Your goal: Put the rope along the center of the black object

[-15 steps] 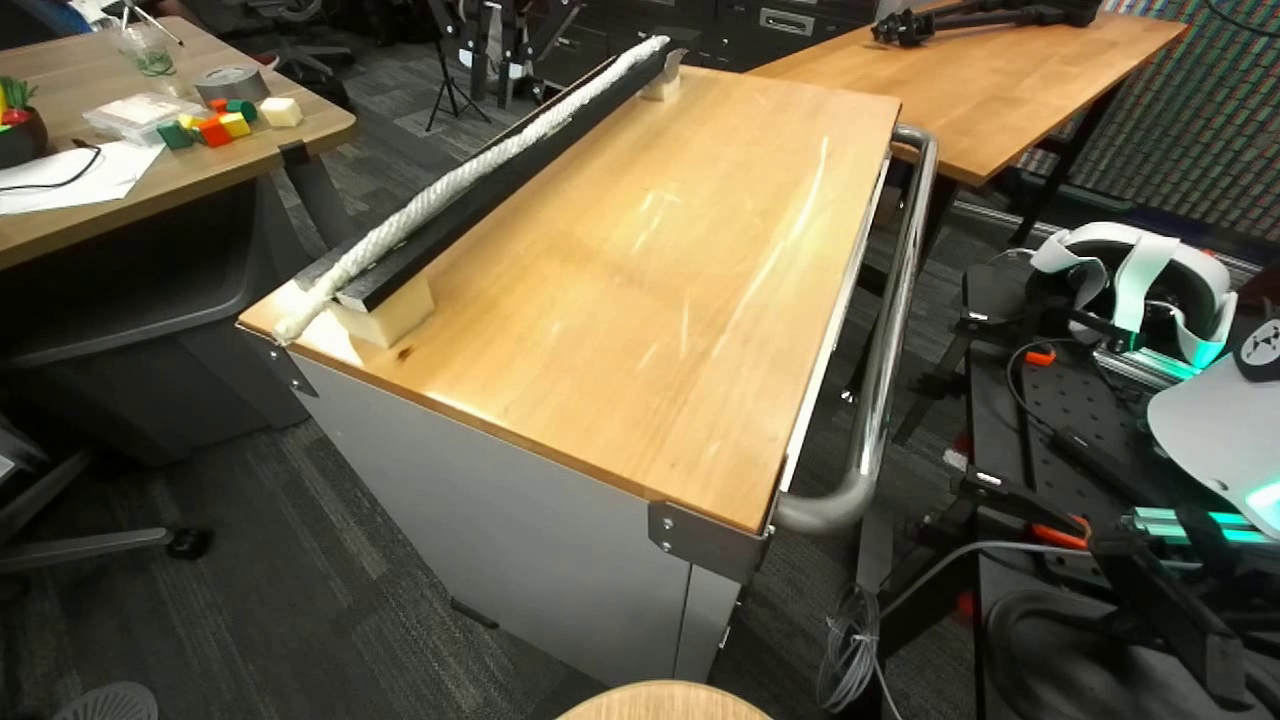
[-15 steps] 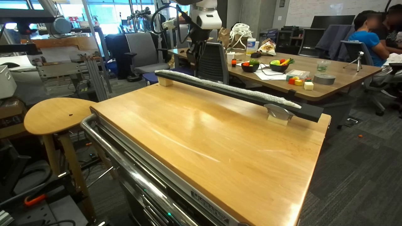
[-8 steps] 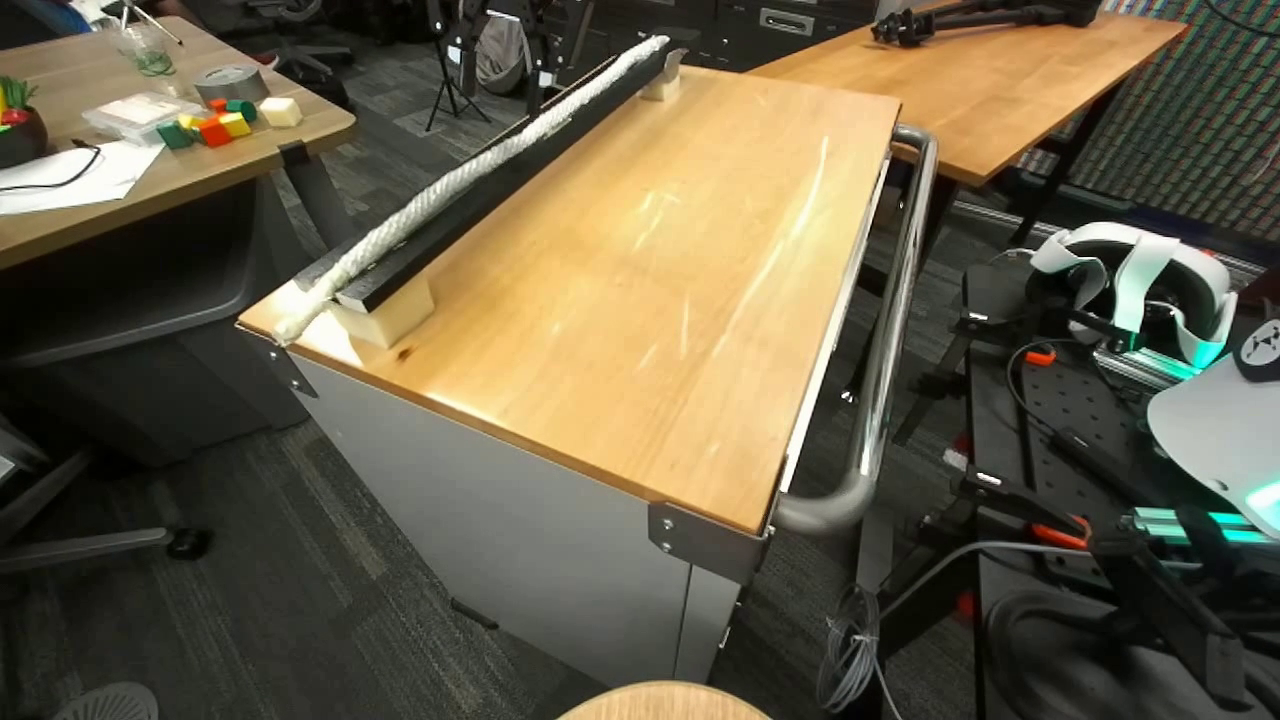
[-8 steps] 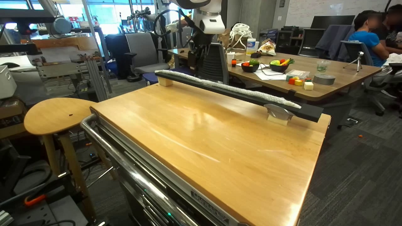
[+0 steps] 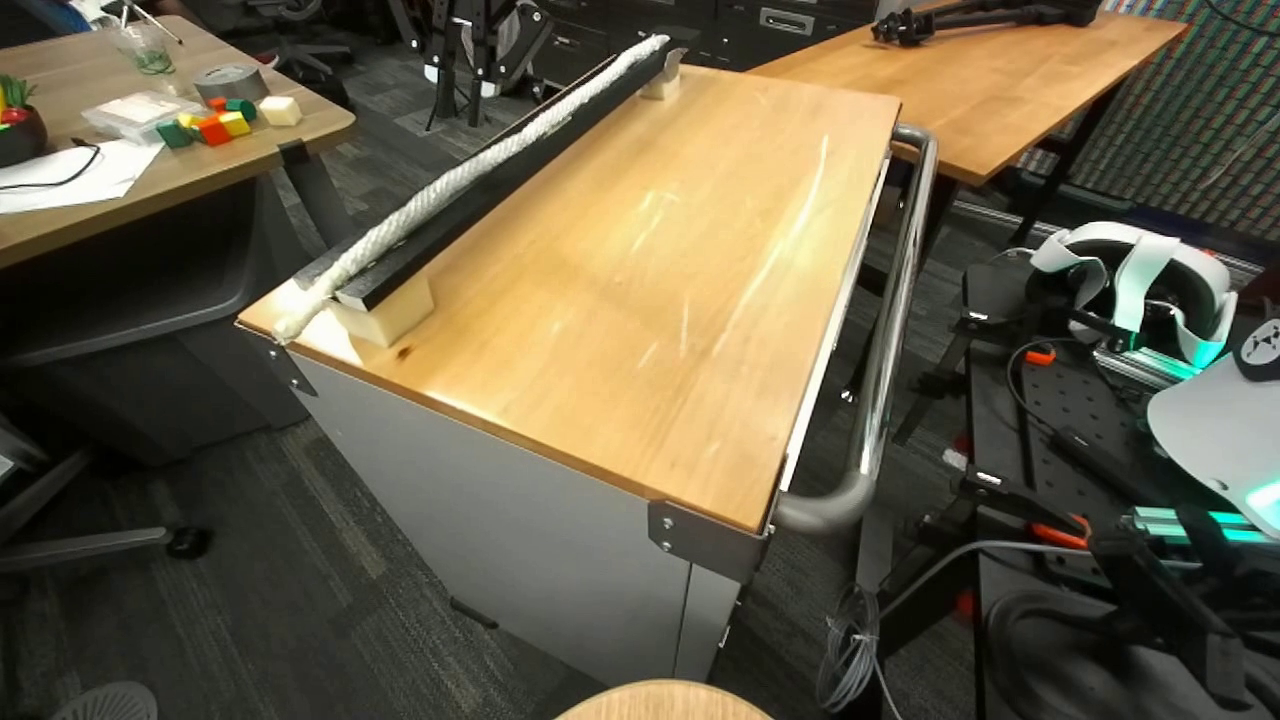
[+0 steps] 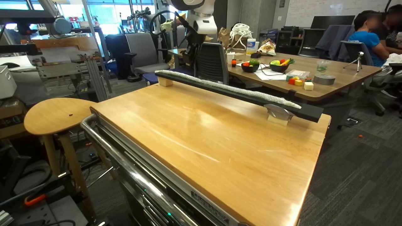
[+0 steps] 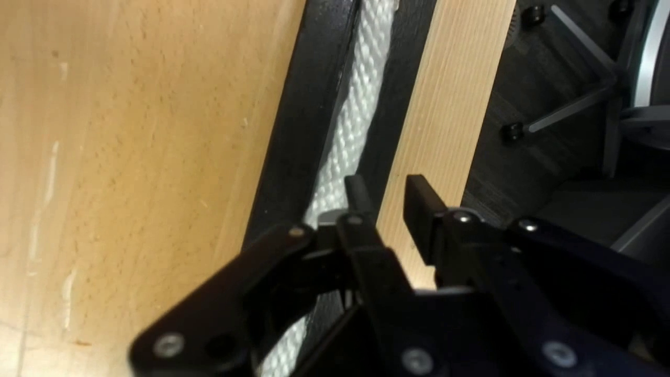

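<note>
The white braided rope (image 7: 361,99) lies where it lay half a second ago, down the middle of the black channel (image 7: 298,131), looking bumpy, one end (image 5: 305,310) poking out toward seven o'clock in an exterior view. The gripper (image 7: 386,193) has its fingers (image 7: 423,214) a little apart. The robot arm (image 6: 205,23) has slid toward nine o'clock in an exterior view.
</note>
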